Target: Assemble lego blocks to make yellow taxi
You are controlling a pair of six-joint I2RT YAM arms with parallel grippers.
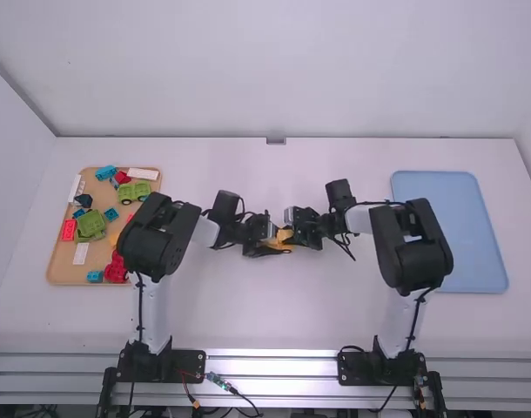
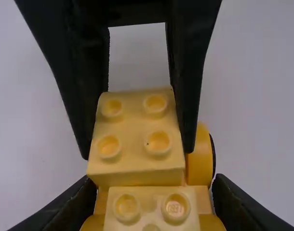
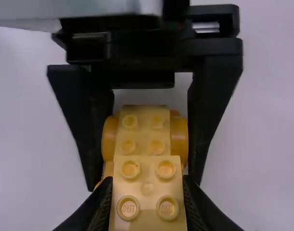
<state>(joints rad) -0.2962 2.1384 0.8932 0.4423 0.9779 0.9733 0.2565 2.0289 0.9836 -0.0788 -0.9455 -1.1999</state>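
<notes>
Near the table's middle in the high view, my left gripper (image 1: 264,241) and right gripper (image 1: 299,232) face each other around yellow parts (image 1: 283,240). In the left wrist view, my left gripper (image 2: 154,204) is shut on a yellow wheeled base (image 2: 200,156). A four-studded yellow block (image 2: 135,130) is at one end of the base, between the right gripper's fingers. Seen from the right wrist, my right gripper (image 3: 147,192) is shut on that block (image 3: 147,185), against the base (image 3: 143,127). Whether block and base are fully pressed together, I cannot tell.
An orange-brown tray (image 1: 61,273) at the left holds red, blue, green and white pieces. The left arm's elbow reaches over its right edge. A blue tray (image 1: 461,226) lies at the right, beside and partly behind the right arm.
</notes>
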